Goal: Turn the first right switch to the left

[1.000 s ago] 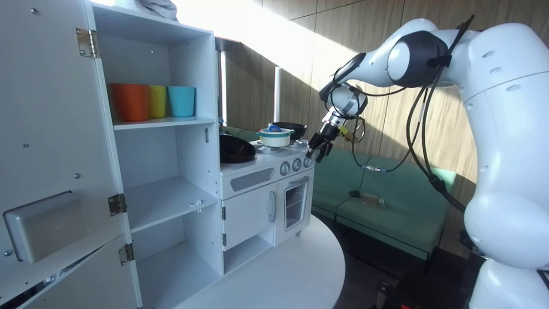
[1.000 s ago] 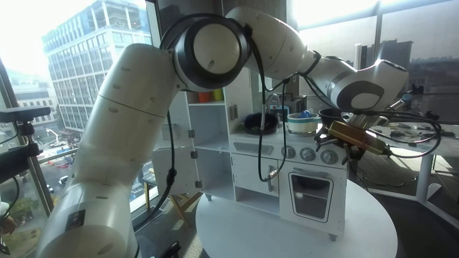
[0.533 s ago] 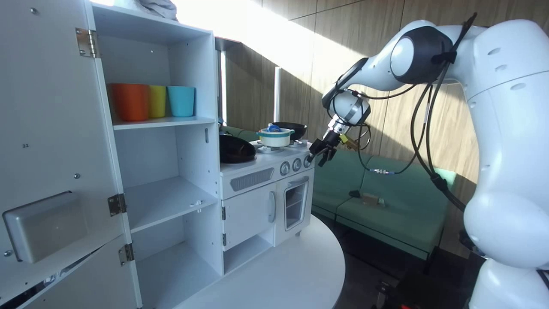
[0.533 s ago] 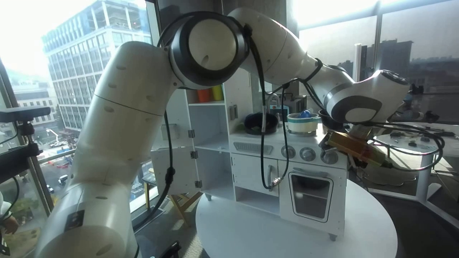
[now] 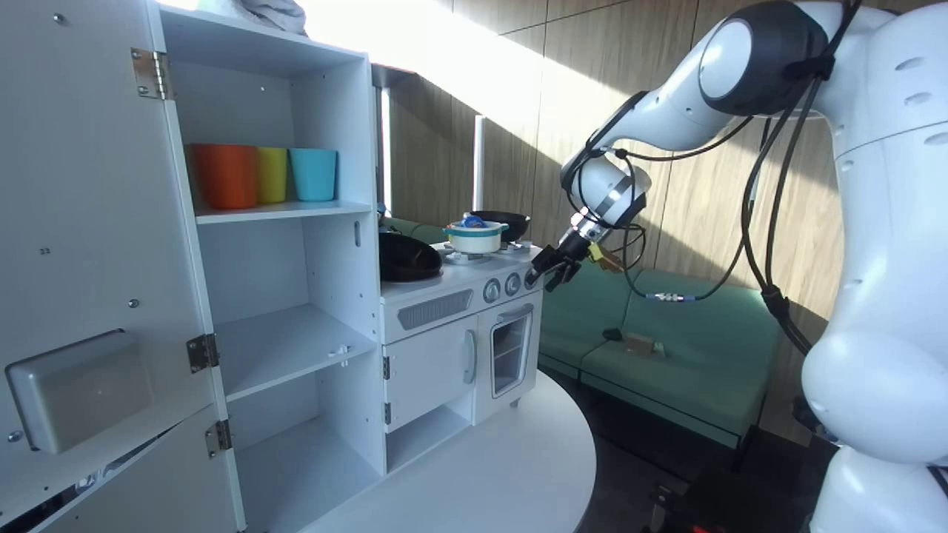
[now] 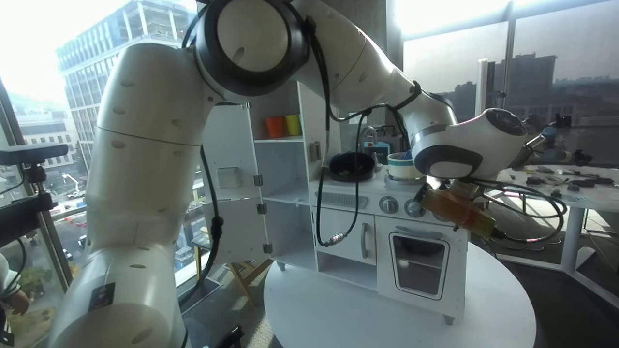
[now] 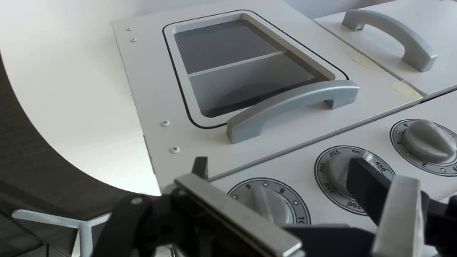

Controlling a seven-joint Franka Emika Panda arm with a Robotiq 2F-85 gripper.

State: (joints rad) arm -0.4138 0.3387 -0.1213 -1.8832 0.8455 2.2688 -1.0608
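Knob (image 7: 273,205) at the right end of the panel (image 7: 289,166): grey, round, with a straight raised ridge, seated on a dial (image 7: 290,196) edged in black and printed with numerals (image 7: 282,190). In the wrist view it lies between the fingers (image 7: 398,217) of the gripper (image 7: 280,171), which stand spread apart; contact cannot be told. The fingers are black, faced with flat bars of dull metal. A dark tip (image 7: 364,182) overlaps the middle knob (image 7: 337,175), of the same ridged form.

The stove (image 6: 457,270) is white and smooth. Its oven door (image 7: 150,89) has a dark window (image 7: 228,50) with rounded corners and a black outline, an arched grey handle (image 7: 291,101), screws (image 7: 165,123) at one side and pale yellowish patches (image 7: 406,87) along the opposite edge.

Numerals are readable in the wrist view only. In an exterior view a black fingertip (image 5: 544,260) overlaps the knob; in an exterior view an amber casing (image 6: 457,210) on the arm (image 6: 145,116) covers most of it. Both exterior views show an orange cup (image 5: 226,176) and a yellow cup (image 5: 272,176), smooth and tapered, on a shelf (image 5: 296,213); a blue cup (image 5: 313,175) beside them appears in an exterior view. A cream pot (image 5: 474,240) with a teal band stands on the stove in both exterior views. A green bench (image 5: 681,377) shows in an exterior view, a gridded building (image 6: 101,53) in an exterior view.
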